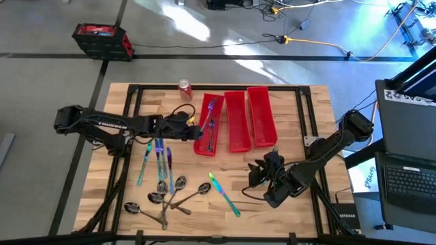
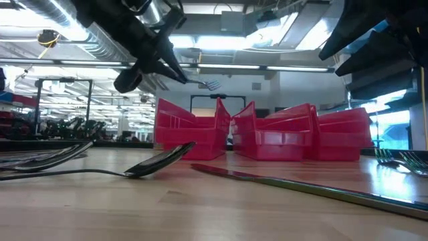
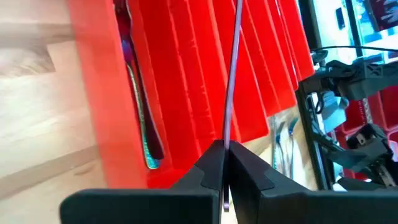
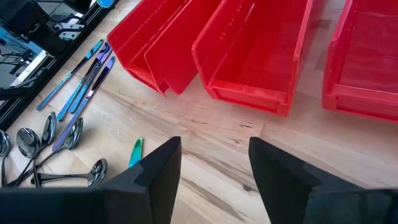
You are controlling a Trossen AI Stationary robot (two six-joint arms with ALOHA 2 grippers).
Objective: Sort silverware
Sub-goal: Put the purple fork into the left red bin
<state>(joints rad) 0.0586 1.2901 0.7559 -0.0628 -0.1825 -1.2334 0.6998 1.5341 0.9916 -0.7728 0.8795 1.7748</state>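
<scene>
Left gripper (image 1: 193, 123), fingers closed on a fork (image 2: 208, 84), holds it above the leftmost red bin (image 1: 201, 144), which already contains cutlery. The step in hand is likely the drop: lowering and releasing. Right gripper (image 4: 211, 168) waits with fingers apart over the table (image 1: 300, 122); the remaining silverware (image 1: 163, 184) lies unsorted.

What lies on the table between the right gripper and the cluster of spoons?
In the high view, one iridescent utensil lies between the right gripper and the spoons; otherwise bare wood.
</scene>
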